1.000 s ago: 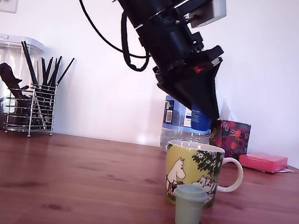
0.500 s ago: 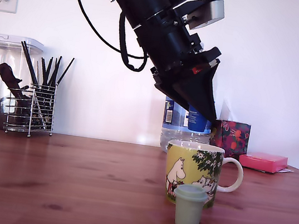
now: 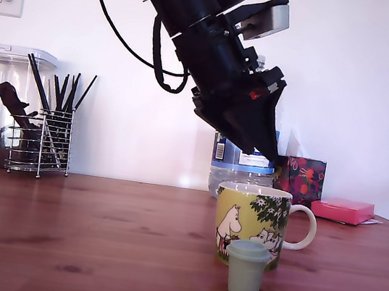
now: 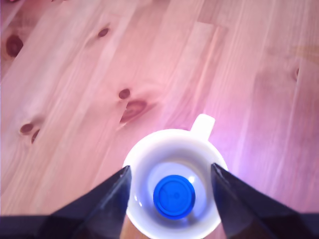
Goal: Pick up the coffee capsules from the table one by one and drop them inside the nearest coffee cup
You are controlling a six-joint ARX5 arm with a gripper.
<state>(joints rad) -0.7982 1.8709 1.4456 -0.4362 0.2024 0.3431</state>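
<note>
Knotty wood table (image 4: 75, 74), blue capsule (image 4: 174, 196) inside mug (image 4: 169, 142)

The arm (image 3: 192, 13) leaves the exterior view at twelve o'clock; the green capsule (image 3: 245, 270) covers the mug (image 3: 250, 212) at its six o'clock; the water bottle (image 3: 234, 173) sits half hidden behind gripper (image 3: 273, 157) and mug; the mug's wall hides the blue capsule (image 4: 173, 196) there.

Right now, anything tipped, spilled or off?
Nothing stands out. The coffee cup stands upright on the table with the blue capsule inside it. The green capsule stands upright in front of the cup in the exterior view. The gripper hangs open above the cup, holding nothing.
</note>
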